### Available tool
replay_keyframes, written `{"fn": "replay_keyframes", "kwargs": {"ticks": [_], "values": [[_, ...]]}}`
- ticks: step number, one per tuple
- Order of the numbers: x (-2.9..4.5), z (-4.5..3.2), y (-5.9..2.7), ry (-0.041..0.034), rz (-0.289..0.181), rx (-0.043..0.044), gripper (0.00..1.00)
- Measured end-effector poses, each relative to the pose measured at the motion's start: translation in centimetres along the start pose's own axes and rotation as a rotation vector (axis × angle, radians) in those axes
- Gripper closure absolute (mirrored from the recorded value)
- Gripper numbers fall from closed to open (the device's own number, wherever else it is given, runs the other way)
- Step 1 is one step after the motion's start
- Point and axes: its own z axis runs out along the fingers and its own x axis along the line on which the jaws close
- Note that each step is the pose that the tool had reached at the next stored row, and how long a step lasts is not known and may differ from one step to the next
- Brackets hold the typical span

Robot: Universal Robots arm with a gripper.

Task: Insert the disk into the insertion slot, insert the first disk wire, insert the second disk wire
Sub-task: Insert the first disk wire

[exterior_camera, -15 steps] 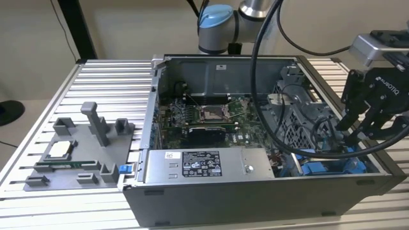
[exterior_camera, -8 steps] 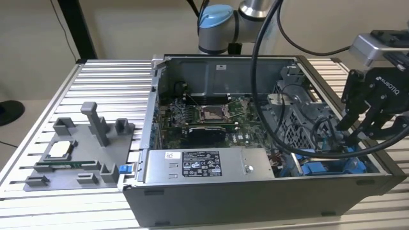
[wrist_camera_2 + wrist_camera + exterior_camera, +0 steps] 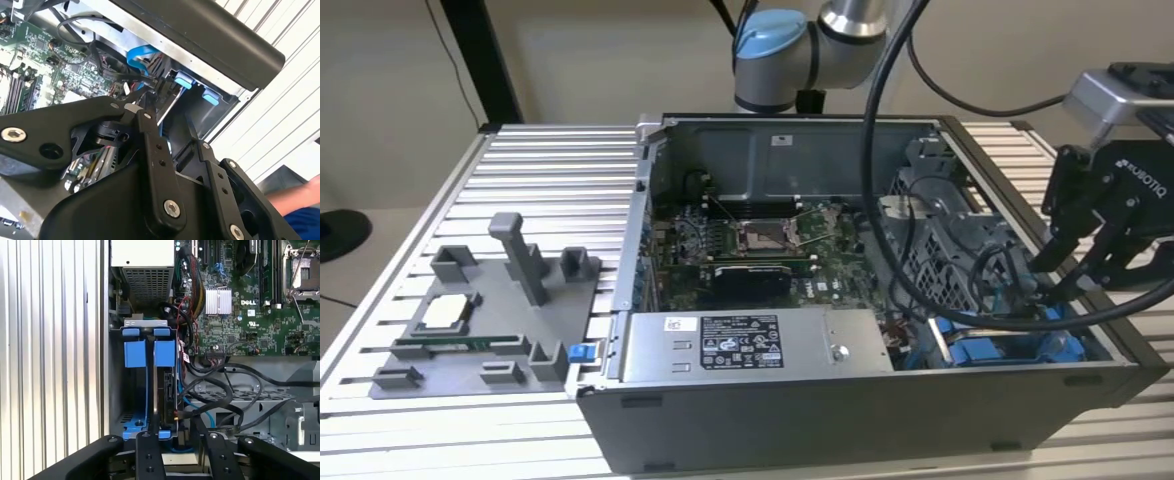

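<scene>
Black screw-studded claw [image 3: 175, 421], blue-capped silver arm [image 3: 785, 62]

Down-pointing gripper [image 3: 176, 419], fingers [image 3: 149, 455] apart

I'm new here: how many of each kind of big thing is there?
Open grey metal computer case: 1
Silver power-supply box, black label: 1
Grey metal drive bay, blue rails: 1
Grey plastic parts stand: 1
Silver-and-blue robot arm: 1
Total: 5

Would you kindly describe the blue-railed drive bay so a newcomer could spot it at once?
Start at the open grey metal computer case on the ribbed aluminium table. Look at its near corner on the exterior view's right, beside the silver power-supply box. The grey metal drive bay there alone carries bright blue plastic rails and tabs.
</scene>
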Motion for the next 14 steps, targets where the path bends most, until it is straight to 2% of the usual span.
{"fn": "replay_keyframes", "kwargs": {"ticks": [8,14], "values": [[-0.04,-0.1,-1.21,0.0004,0.0,-0.009,0.0],[-0.05,-0.11,-1.33,0.0003,0.0,-0.0095,0.0]]}}
